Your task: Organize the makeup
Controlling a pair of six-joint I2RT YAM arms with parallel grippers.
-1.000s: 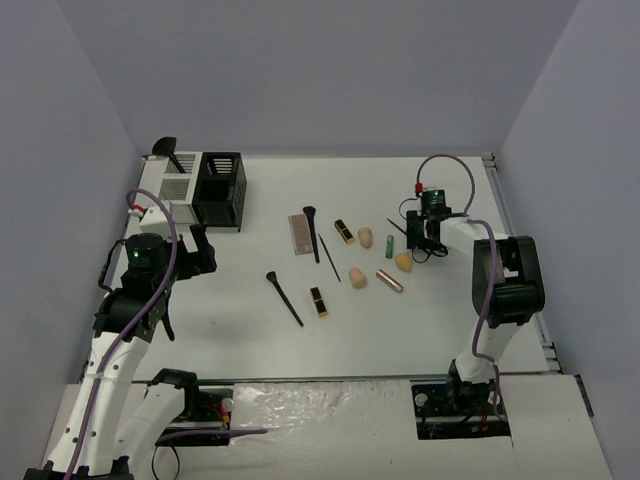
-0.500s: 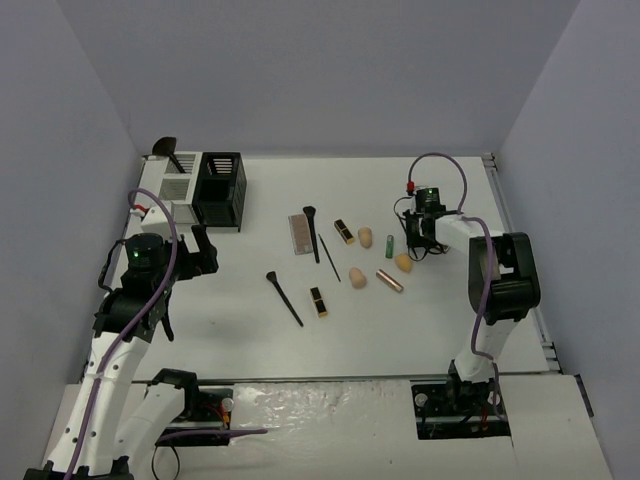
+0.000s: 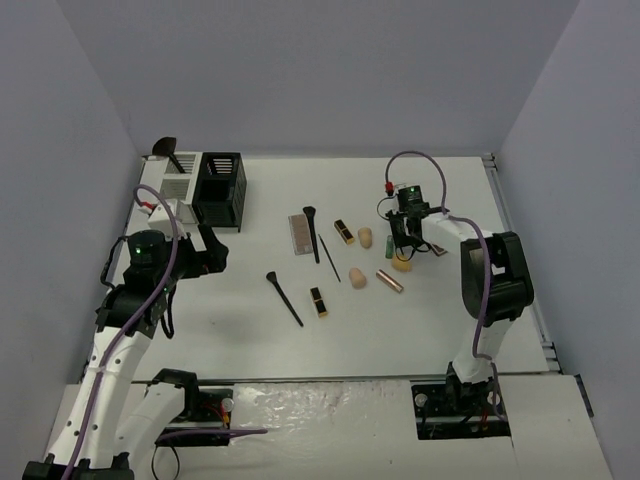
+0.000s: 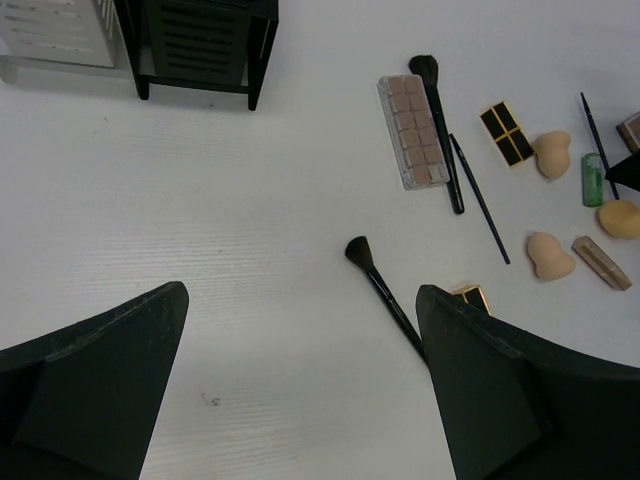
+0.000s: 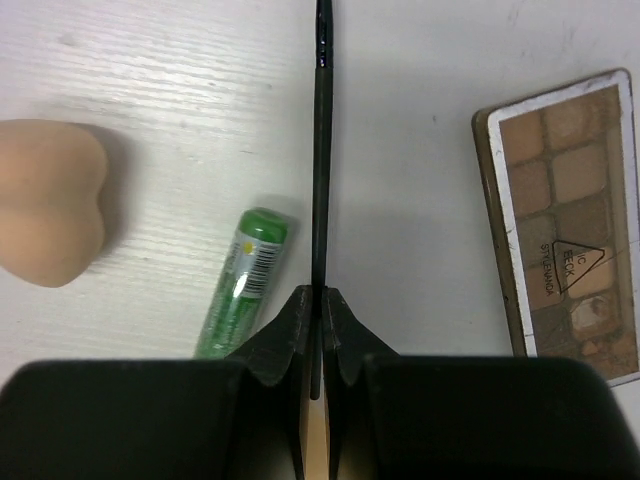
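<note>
The right gripper (image 5: 321,295) has slid toward nine o'clock, pinching a thin black brush (image 5: 321,150) that points to twelve beside the green tube (image 5: 247,280). The left gripper (image 4: 302,295) hangs spread wide, empty. Three sponges (image 3: 365,237), two lipsticks (image 3: 344,232) and two palettes (image 3: 299,233) lie about.

Showed a white table (image 3: 240,330), matte with a faint grain in the close views, boxed in on three sides by plain pale lilac-grey walls: a left wall (image 3: 60,140), a back wall (image 3: 320,70) and a right wall (image 3: 585,140). Carried a thin metal rail (image 3: 500,195) along the table's right edge. Held two slatted bins side by side at the far left corner, a white bin (image 3: 178,186) and, to its right, a black bin (image 3: 220,190). Ended at the near edge in a glossy white ledge (image 3: 330,415) with dark cut-outs. Was lit softly and evenly, with only faint shadows on the tabletop.
</note>
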